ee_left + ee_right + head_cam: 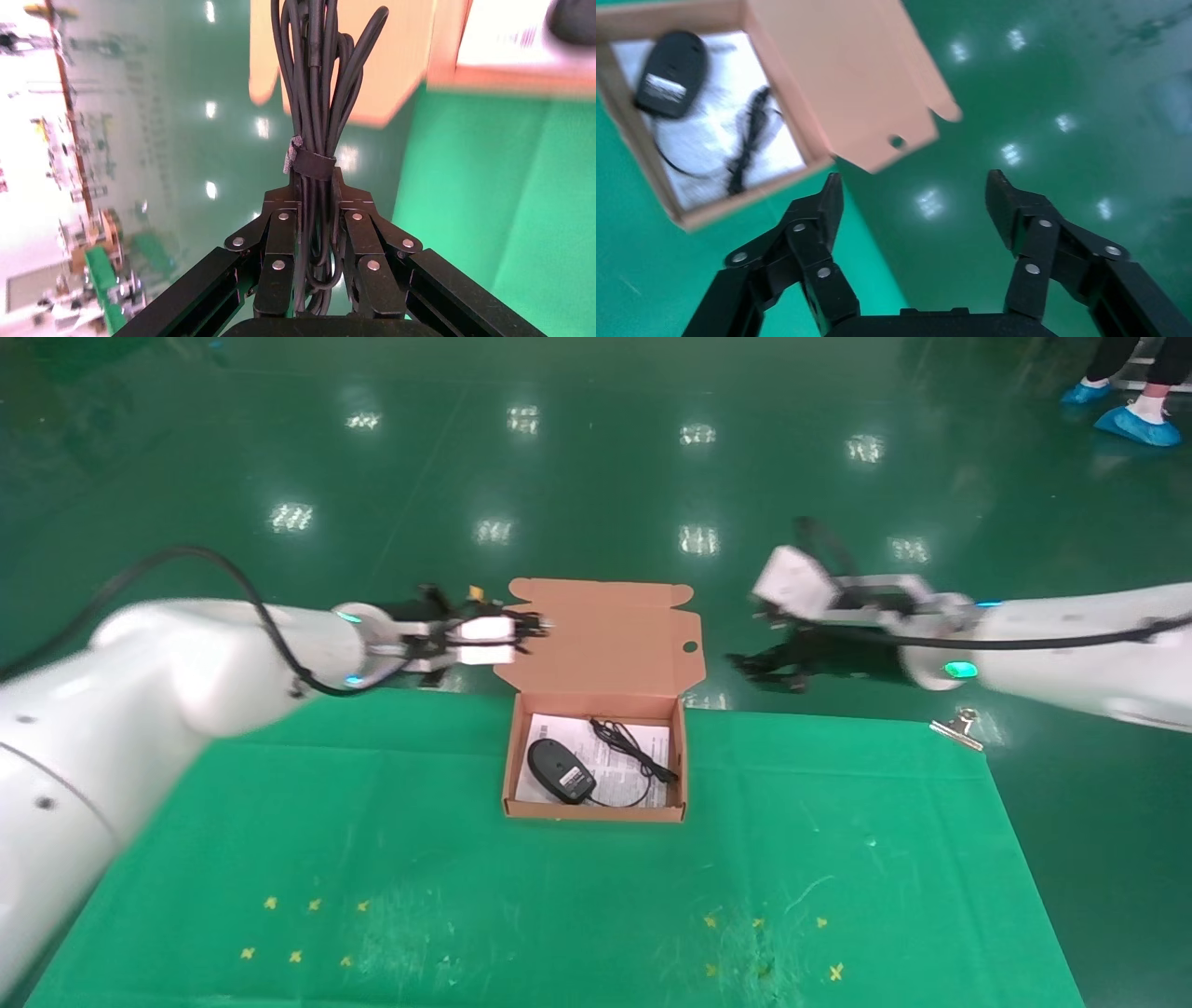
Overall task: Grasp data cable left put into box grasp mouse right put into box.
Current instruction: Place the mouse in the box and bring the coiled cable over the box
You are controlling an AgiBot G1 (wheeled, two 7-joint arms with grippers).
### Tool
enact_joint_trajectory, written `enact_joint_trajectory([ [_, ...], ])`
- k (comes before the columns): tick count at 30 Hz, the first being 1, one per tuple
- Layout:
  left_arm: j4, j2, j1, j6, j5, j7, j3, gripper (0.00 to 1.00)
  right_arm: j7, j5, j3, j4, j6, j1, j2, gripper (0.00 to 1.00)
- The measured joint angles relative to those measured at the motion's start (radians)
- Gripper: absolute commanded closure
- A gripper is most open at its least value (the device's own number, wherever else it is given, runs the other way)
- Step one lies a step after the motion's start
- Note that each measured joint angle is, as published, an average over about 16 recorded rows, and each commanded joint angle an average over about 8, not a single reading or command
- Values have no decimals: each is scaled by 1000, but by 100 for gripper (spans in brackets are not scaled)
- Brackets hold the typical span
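The box (596, 808) stands open at the back middle of the green mat, its lid (605, 635) raised behind it. The mouse (561, 770) lies upside down on the white sheet inside, its cord (633, 752) beside it. My left gripper (533, 628) hovers at the lid's left edge, above the floor behind the table. In the left wrist view it (314, 186) is shut on the data cable (316, 105), a strapped black bundle. My right gripper (764, 668) hangs right of the lid. In the right wrist view it (916, 189) is open and empty, with the box (673, 210) and mouse (672, 74) beyond.
A green mat (559, 896) with small yellow marks covers the table. A metal binder clip (957, 728) sits at its back right corner. The shiny green floor lies behind the table, and a person's feet in blue shoe covers (1136, 426) stand far back right.
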Motion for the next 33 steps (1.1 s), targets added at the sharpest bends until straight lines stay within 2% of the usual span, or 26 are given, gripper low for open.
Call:
enact_joint_trajectory([
  [10, -47, 30, 61, -79, -195, 145, 61, 100, 158, -98, -28, 191, 0, 16, 183, 0],
  [19, -93, 31, 84, -76, -339, 219, 135, 100, 287, -177, -52, 315, -5, 16, 273, 0],
  [27, -100, 31, 88, -66, -405, 242, 173, 0, 338, -210, -61, 364, -8, 15, 301, 0],
  [33, -102, 31, 88, -66, -414, 245, 179, 0, 344, -215, -62, 370, -8, 15, 304, 0],
])
